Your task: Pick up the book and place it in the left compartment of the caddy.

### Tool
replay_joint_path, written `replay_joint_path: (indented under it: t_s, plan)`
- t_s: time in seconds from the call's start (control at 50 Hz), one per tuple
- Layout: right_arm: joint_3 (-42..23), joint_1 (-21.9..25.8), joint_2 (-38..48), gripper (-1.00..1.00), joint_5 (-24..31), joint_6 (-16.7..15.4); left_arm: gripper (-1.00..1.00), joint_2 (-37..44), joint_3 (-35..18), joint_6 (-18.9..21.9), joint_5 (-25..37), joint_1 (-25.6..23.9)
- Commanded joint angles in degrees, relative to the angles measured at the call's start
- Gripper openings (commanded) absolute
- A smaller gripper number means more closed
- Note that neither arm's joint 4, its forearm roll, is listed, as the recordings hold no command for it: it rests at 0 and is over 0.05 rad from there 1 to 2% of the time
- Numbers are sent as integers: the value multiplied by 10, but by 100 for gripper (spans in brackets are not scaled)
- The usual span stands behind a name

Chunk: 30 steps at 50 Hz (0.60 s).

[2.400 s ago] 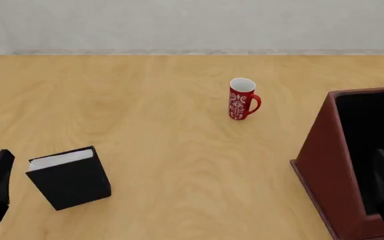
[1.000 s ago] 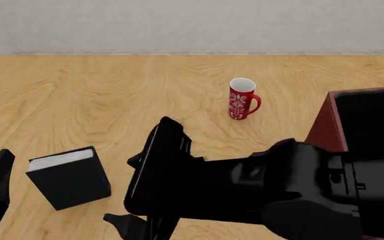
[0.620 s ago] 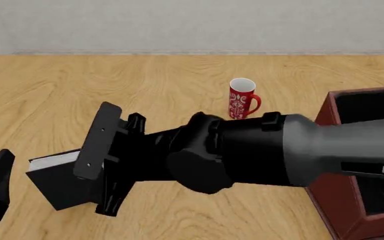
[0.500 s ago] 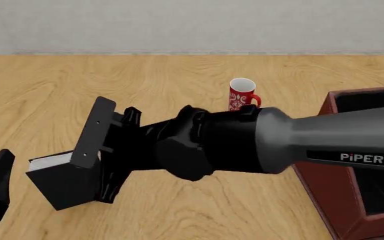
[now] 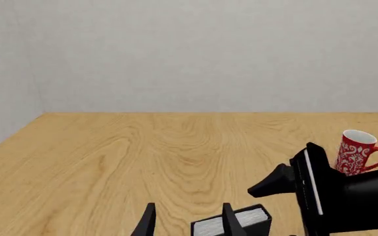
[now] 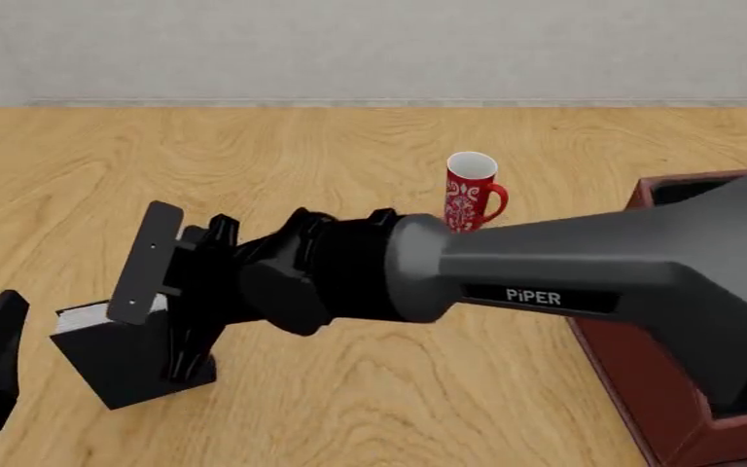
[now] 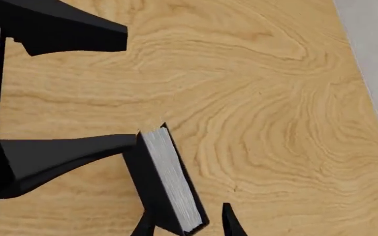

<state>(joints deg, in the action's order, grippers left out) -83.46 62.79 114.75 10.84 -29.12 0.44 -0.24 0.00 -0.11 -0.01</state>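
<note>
The right tool [image 6: 172,302] reaches across the counter [image 6: 283,165] to the book [image 6: 108,365], which stands upright with its white page edge up. The front view hides the fingers behind the wrist. The right wrist view shows them spread wide, one finger [image 7: 64,157] touching the book's [image 7: 166,189] cover, the other well apart over bare wood. The left tool [image 5: 185,223] shows at the front view's lower left edge and in its own wrist view, spread, just short of the book [image 5: 235,225]. The mug [image 6: 473,192] and caddy [image 6: 665,379] stand far behind the right tool.
</note>
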Motion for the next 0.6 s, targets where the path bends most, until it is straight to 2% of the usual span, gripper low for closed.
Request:
replay_joint_path:
  t_s: [0.02,0.04,0.06,0.2,0.22,0.36,0.54,0.6]
  plan:
    - [-8,12,25,100,-1,2,100,0,0,0,0,0]
    - [-8,12,25,100,-1,2,100,0,0,0,0,0]
    - [-8,12,25,-100,-1,2,100,0,0,0,0,0]
    - [-8,12,25,-100,-1,2,100,0,0,-1,0,0]
    - [14,29,-15,-100,-2,2,100,0,0,0,0,0]
    - [18,29,-52,-100,23,-6,100,1,0,0,0,0]
    - [32,16,-103,-100,47,-19,100,1,0,0,0,0]
    - [24,-2,-112,-100,50,-27,100,1,0,0,0,-1]
